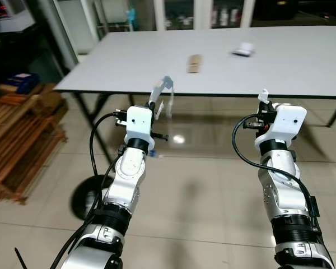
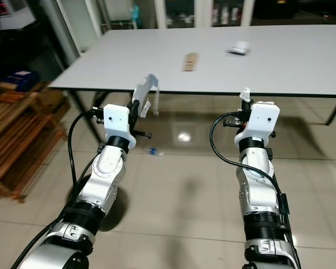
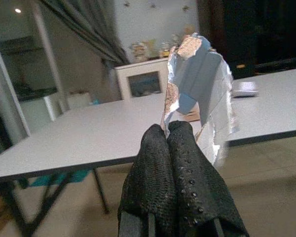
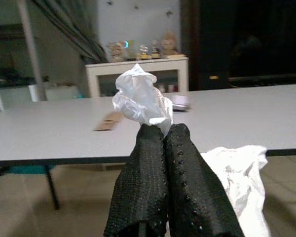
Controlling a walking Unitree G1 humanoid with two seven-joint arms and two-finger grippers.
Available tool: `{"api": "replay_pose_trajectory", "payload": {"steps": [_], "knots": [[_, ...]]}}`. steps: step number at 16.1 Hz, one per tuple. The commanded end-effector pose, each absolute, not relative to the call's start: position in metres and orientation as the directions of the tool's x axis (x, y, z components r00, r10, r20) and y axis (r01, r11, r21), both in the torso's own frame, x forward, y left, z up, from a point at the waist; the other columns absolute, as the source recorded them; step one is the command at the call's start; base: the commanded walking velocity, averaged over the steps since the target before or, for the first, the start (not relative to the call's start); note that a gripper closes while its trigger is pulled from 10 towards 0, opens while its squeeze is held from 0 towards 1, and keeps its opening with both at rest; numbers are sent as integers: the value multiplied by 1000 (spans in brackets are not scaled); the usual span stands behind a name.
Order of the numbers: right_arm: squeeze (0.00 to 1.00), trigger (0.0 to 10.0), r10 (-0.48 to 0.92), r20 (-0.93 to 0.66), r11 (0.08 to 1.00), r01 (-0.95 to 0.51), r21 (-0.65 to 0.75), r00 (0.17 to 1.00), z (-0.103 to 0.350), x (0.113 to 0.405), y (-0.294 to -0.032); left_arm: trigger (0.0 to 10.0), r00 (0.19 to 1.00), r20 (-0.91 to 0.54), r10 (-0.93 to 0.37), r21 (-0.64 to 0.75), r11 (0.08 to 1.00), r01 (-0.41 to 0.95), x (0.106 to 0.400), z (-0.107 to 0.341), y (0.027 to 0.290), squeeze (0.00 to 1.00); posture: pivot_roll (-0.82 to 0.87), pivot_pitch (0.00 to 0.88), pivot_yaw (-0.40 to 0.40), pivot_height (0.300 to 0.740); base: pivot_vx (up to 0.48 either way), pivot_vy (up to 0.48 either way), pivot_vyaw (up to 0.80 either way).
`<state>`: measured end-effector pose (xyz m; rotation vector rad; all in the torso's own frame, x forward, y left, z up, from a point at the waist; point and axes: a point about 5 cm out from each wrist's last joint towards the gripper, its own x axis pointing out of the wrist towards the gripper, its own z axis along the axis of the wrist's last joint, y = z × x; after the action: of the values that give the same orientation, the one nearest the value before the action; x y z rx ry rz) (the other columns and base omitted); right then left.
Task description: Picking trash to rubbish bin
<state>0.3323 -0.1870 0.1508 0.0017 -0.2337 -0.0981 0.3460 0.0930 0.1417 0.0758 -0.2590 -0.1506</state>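
A wooden rack [image 1: 19, 143] is seen at the far left, beside the tiled floor [image 1: 201, 190], which lies open between the robot and the grey surface [image 1: 157, 61]. The left claw [image 3: 168, 129] is held in front of the surface's near edge, its fingers pressed together on a torn foil wrapper [image 3: 200, 84]. On the surface, well back from the edge, a small brown piece [image 1: 194, 63] and a white scrap [image 1: 243, 50] are seen apart. The right claw [image 4: 160, 129] is held just short of that edge, pinched on crumpled white tissue [image 4: 140, 101].
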Motion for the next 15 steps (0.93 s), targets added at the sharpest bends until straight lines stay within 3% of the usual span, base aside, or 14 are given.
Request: {"api": "replay_pose_trajectory", "payload": {"steps": [1, 6, 10, 15], "knots": [[0, 10000, -48, 241, 999, 47, 10, 969, 154, 334, -174, 10000, 959, 250, -131, 98, 989, 110, 348, 143, 104, 0, -2, 0, 100, 740, 0, 480, 0], [0, 10000, -64, 243, 998, 59, 28, 968, 157, 335, -176, 10000, 962, 244, -127, 100, 989, 105, 348, 142, 106, 0, 3, 0, 96, 740, 0, 480, 0], [0, 10000, -54, 232, 998, 51, 19, 971, 156, 336, -175, 10000, 962, 243, -127, 100, 989, 106, 348, 142, 106, 0, 5, 0, 95, 740, 0, 480, -766], [0, 10000, -65, 234, 998, 62, 21, 970, 157, 336, -176, 10000, 962, 243, -128, 103, 989, 106, 348, 142, 106, 0, 7, 0, 94, 740, 0, 462, 0]]}}
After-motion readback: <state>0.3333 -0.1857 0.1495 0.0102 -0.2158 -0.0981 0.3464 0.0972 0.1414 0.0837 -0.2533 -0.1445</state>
